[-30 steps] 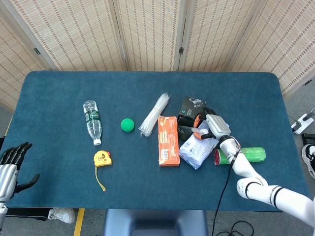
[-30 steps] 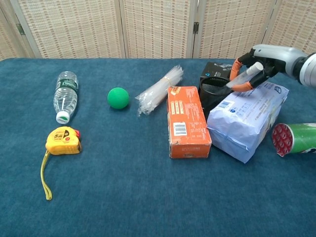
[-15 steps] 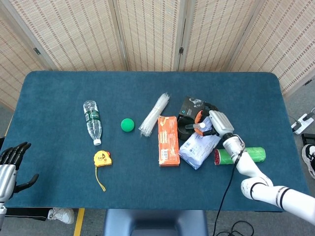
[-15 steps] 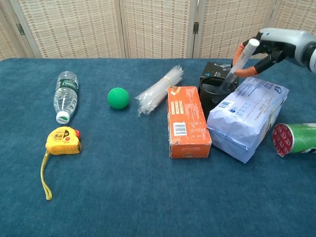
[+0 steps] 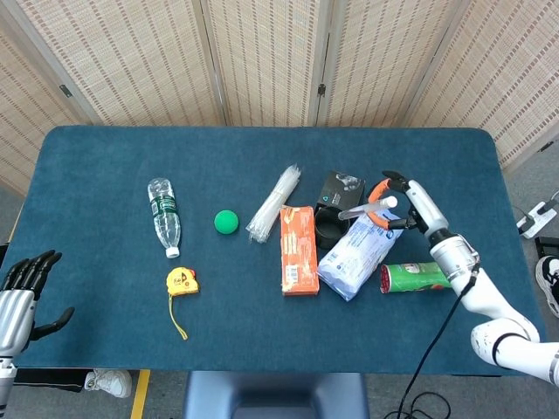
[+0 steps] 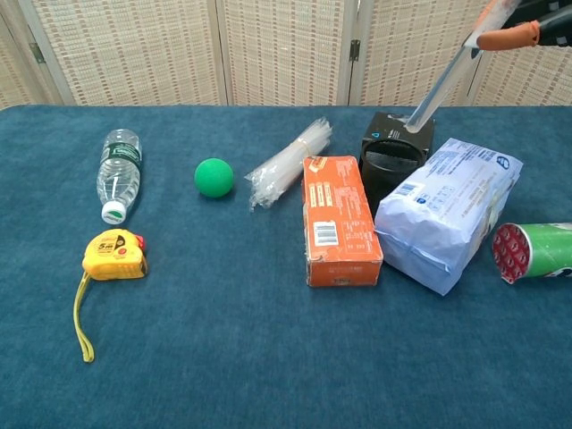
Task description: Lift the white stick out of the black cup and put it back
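The black cup point(image 6: 390, 165) stands between the orange box and the white-blue bag, and shows too in the head view point(image 5: 327, 231). My right hand point(image 5: 402, 199) is raised above and to the right of it, at the top edge of the chest view point(image 6: 527, 22). It pinches the upper end of the white stick point(image 6: 442, 76). The stick slants down to the left, its lower tip hanging just above the cup's mouth, in front of a black box. My left hand point(image 5: 19, 292) is open and idle off the table's near left corner.
Beside the cup lie an orange box point(image 5: 298, 250), a white-blue bag point(image 5: 358, 253) and a green can point(image 5: 425, 276). A black box point(image 5: 342, 186) sits behind it. Further left are a clear stick bundle point(image 5: 273, 203), green ball point(image 5: 226, 222), water bottle point(image 5: 163, 216) and yellow tape measure point(image 5: 180, 282).
My right hand has risen and moved right, drawing the white stick up from deep in the cup until its tip is above the rim. The left hand has barely moved.
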Available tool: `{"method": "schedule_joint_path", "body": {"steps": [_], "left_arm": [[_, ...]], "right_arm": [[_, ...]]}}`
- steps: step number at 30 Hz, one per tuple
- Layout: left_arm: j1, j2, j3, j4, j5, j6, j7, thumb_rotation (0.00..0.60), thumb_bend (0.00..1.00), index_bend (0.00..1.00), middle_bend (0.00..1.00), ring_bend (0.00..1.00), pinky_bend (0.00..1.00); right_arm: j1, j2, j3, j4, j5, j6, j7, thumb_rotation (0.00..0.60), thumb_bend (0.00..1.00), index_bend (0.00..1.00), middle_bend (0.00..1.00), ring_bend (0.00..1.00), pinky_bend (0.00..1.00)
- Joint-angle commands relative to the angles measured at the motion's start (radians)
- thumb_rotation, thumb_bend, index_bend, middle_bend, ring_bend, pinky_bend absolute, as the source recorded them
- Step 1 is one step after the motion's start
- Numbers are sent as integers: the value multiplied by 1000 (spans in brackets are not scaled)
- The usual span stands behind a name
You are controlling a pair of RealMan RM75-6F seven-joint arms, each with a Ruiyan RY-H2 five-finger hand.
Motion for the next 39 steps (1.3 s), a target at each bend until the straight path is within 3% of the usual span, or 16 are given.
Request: {"method": "schedule_joint_path", "body": {"steps": [1,5,13,15,19,22,28,33,36,39], "left_arm": [[-1,3,1,-4,4,0,4,600,287,139,122,131,136],[-2,6,1,-10,7,2,7,600,287,139,122,132,136],[-2,7,2,-16,9,2,10,600,287,140,122,132,135],[-1,7,3,-15,10,4,8,600,287,140,122,132,136],[2,6,4,-11,9,6,3,600,287,140,122,131,136],[2,6,4,-9,8,7,-1,600,287,140,122,131,135],[0,2,5,-6,10,3,-2,600,288,140,122,132,136],[-3,0,5,-6,11,-1,0,600,288,139,122,132,135],[-4,1,5,-7,10,-1,0,600,288,140,122,132,135],[-4,2,5,-7,9,-2,0,600,288,139,122,132,135]], "right_arm": [[-38,61,8,-2,-120,-45,197,600,477,628,387,74,25],[-32,53,-31,60,-163,-4,66,600,477,628,387,75,40],[-34,-25,-63,100,-86,182,-410,600,477,628,398,104,78],[-38,-33,-60,78,-65,197,-417,600,477,628,412,124,93],[-50,-14,-40,23,-45,160,-233,600,477,628,430,147,132],[-65,8,-27,3,-70,121,-17,600,477,628,443,163,147],[-86,54,-22,7,-185,59,457,600,477,628,448,170,150],[-78,72,-45,51,-299,57,778,600,477,628,448,171,150],[-58,62,-75,113,-350,69,796,600,477,628,449,171,150],[-44,39,-89,154,-337,82,654,600,477,628,449,171,150]]}}
